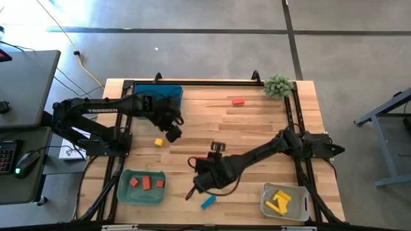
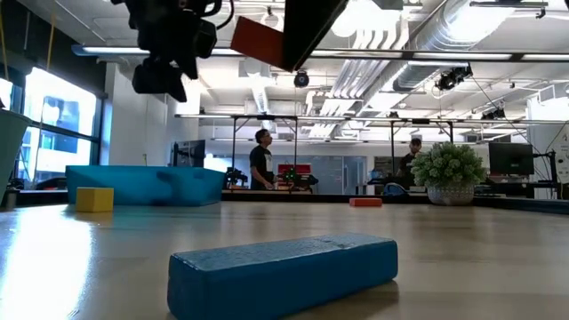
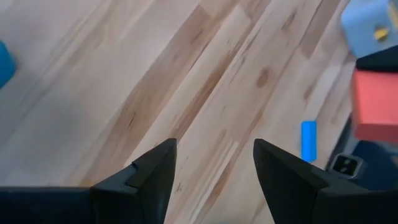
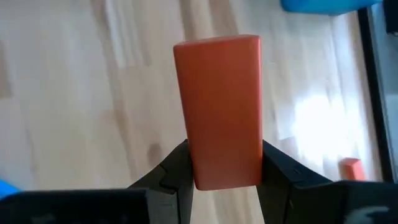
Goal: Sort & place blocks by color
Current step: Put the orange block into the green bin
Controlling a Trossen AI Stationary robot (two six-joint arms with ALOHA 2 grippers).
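High view: the right gripper (image 1: 207,168) is over the middle of the bench (image 1: 257,122), near the front, with a red-orange bar (image 1: 201,156) at its fingers. The green bin (image 1: 122,192) at front left holds three red-orange blocks; the clear bin (image 1: 302,208) at front right holds yellow ones. Loose pieces remain: a blue bar (image 1: 208,203) just near of the right gripper, a yellow cube (image 1: 158,142) beside the left gripper (image 1: 173,133), and a red-orange block (image 1: 239,101) at the far side near the plant (image 1: 278,85). The blue bin (image 1: 168,92) sits at far left.

Low view: the red-orange bar (image 2: 259,40) hangs well above the bench; the blue bar (image 2: 283,270) lies flat in front.

Left wrist view: the left fingers (image 3: 152,171) are spread apart and hold nothing, above bare wood.

Right wrist view: the right fingers (image 4: 175,171) are clamped on the lower end of the red-orange bar (image 4: 219,109), which stands upright between them.

Step in hand, as judged: carrying a grasped red-orange bar. The next move calls for travel left and away from the near edge to meet the left gripper, then release once the left fingers have closed on the bar.
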